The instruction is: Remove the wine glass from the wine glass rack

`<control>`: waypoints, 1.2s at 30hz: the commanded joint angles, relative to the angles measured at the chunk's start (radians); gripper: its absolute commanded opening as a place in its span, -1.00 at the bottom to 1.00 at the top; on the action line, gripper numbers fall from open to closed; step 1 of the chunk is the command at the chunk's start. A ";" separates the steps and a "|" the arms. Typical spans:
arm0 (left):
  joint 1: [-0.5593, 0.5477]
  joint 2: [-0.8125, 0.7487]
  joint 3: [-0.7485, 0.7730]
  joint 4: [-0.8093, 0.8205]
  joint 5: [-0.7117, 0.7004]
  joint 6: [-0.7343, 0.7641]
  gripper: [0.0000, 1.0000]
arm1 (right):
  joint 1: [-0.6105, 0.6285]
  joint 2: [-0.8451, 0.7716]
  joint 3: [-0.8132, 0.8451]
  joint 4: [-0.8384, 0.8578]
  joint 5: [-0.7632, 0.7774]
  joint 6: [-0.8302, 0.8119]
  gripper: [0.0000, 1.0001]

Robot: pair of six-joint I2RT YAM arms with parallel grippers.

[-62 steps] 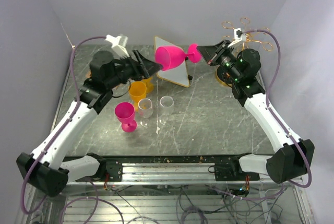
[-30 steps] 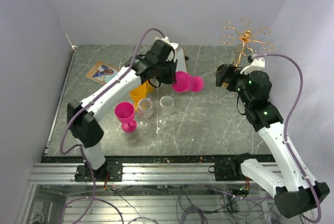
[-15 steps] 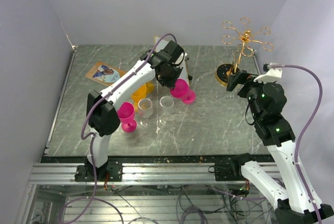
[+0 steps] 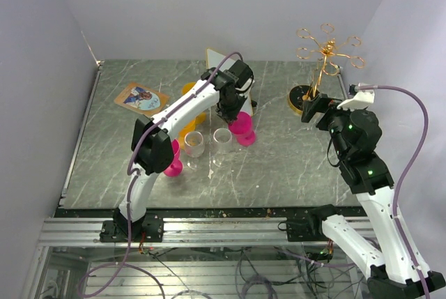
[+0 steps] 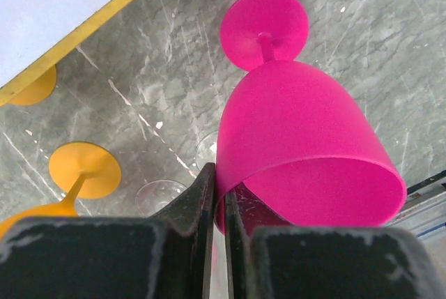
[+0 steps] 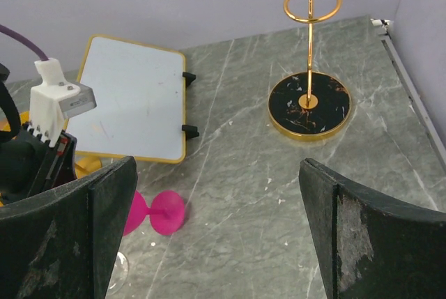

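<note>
So the tabletop [image 4: 279, 166] is pretty crowded on the left half, and that's what worries me. The whiteboard [image 6: 132, 97] is propped at the far side. The rack [image 6: 309, 104] stands at the far right with none of its visible rings holding anything, so I'd say the taking-off part is done. The wine glass [image 5: 296, 132] is well left of it now, around the middle of the tabletop just in front of the whiteboard, foot down and bowl tilted. I can't tell if the foot is actually touching the stone. The left gripper [image 5: 219, 187] is nearly closed, with only the thin rim wall pinched between its fingers. That's a skimpy hold, just one side of the lip. If it lets go before the foot sits flat, I'd expect the glass to flop over and roll. The two clear glasses [image 4: 223, 139] are just beside it on the near left, and an orange glass [image 4: 185, 121] is a bit further left, so a tipped or swinging bowl could clip them. A slip off that rim would do the same. The right gripper [image 6: 217, 166] is spread wide with nothing in it, hanging near the rack's base, so a careless swing there could knock the rack.
</note>
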 commanded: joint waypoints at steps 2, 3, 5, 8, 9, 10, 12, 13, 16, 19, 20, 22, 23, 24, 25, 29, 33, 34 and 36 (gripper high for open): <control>-0.010 0.027 0.029 -0.024 -0.014 0.016 -0.60 | -0.002 -0.017 0.024 -0.007 -0.010 -0.011 0.99; -0.011 0.028 0.028 -0.024 -0.016 0.016 -0.57 | -0.002 -0.019 0.024 -0.006 -0.014 -0.011 0.99; -0.011 0.026 0.023 -0.018 -0.021 0.016 -0.49 | -0.002 -0.023 0.023 -0.004 -0.025 -0.012 0.99; -0.010 0.016 0.020 -0.011 -0.036 0.014 -0.31 | -0.002 -0.024 0.058 -0.006 -0.038 -0.014 0.99; -0.010 0.006 0.013 0.000 -0.045 0.011 -0.23 | -0.001 -0.022 0.063 -0.006 -0.044 -0.015 0.99; -0.011 -0.008 0.006 0.013 -0.051 0.008 -0.14 | -0.002 -0.022 0.066 -0.008 -0.049 -0.015 0.99; -0.010 -0.041 -0.002 0.037 -0.060 0.004 0.01 | -0.002 -0.020 0.072 -0.010 -0.054 -0.017 0.99; -0.011 -0.054 -0.003 0.050 -0.060 0.001 0.07 | -0.002 -0.020 0.076 -0.012 -0.055 -0.017 0.99; -0.011 -0.099 -0.013 0.089 -0.063 -0.005 0.23 | -0.002 -0.018 0.085 -0.016 -0.063 -0.019 0.99; -0.011 -0.152 -0.048 0.143 -0.055 -0.011 0.39 | -0.002 -0.017 0.095 -0.015 -0.085 -0.033 0.99; -0.011 -0.171 -0.064 0.162 -0.055 -0.014 0.44 | -0.001 -0.015 0.101 -0.015 -0.102 -0.040 0.99; -0.009 -0.210 -0.092 0.198 -0.053 -0.020 0.48 | 0.000 -0.010 0.110 -0.013 -0.132 -0.054 0.99; -0.009 -0.225 -0.102 0.212 -0.053 -0.024 0.50 | 0.001 -0.009 0.114 -0.012 -0.147 -0.060 0.99; -0.009 -0.238 -0.106 0.221 -0.055 -0.026 0.51 | 0.003 -0.010 0.114 -0.007 -0.158 -0.064 0.99; -0.009 -0.252 -0.109 0.227 -0.058 -0.029 0.51 | 0.006 -0.013 0.117 -0.004 -0.170 -0.070 0.99; -0.009 -0.342 -0.161 0.294 -0.081 -0.040 0.54 | 0.025 -0.026 0.134 0.004 -0.212 -0.094 0.99; -0.010 -0.524 -0.293 0.429 -0.114 -0.050 0.57 | 0.058 -0.057 0.152 0.015 -0.235 -0.132 0.99; -0.009 -0.574 -0.332 0.472 -0.122 -0.052 0.67 | 0.065 -0.066 0.159 0.015 -0.235 -0.140 0.99; -0.010 -0.678 -0.405 0.556 -0.148 -0.053 0.70 | 0.078 -0.088 0.170 0.017 -0.233 -0.157 0.99</control>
